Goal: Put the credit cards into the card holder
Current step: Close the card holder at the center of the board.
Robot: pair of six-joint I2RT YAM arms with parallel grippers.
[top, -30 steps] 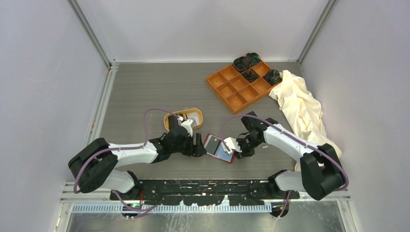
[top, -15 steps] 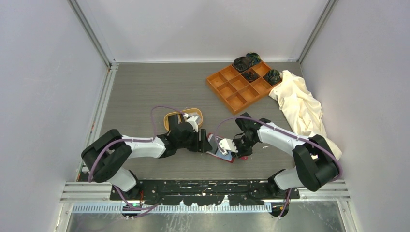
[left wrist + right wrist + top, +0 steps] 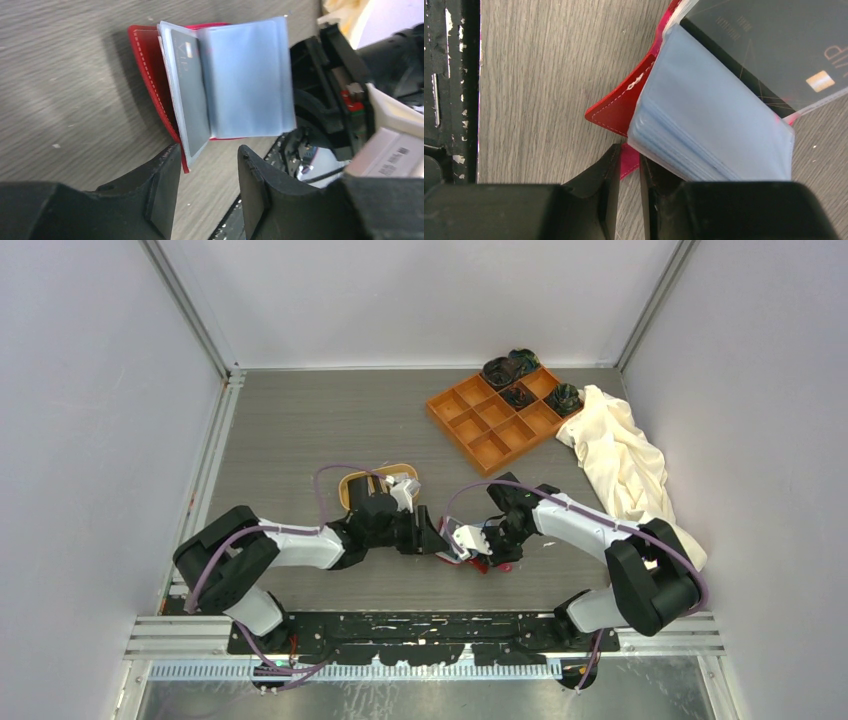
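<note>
The red card holder (image 3: 466,546) lies open between my two grippers, its pale blue plastic sleeves (image 3: 247,80) fanned upward. A dark credit card (image 3: 192,95) sits inside one sleeve and also shows in the right wrist view (image 3: 774,55). My right gripper (image 3: 629,162) is shut on the red cover's edge (image 3: 616,112), under the stack of sleeves (image 3: 709,125). My left gripper (image 3: 209,156) stands open at the holder's other side. The lower corner of the cover and sleeve reaches just to its left fingertip (image 3: 167,165), with nothing between the pads.
An oval tan dish (image 3: 352,486) holding light cards sits behind the left wrist, partly hidden by it. An orange compartment tray (image 3: 497,410) with dark items stands at the back right. A cream cloth (image 3: 625,465) lies along the right wall. The black base rail (image 3: 420,625) runs along the near edge.
My left gripper has moved right, up to the holder, and its jaws have narrowed. My right gripper has stayed at the holder's edge, and the sleeves now stand up more.
</note>
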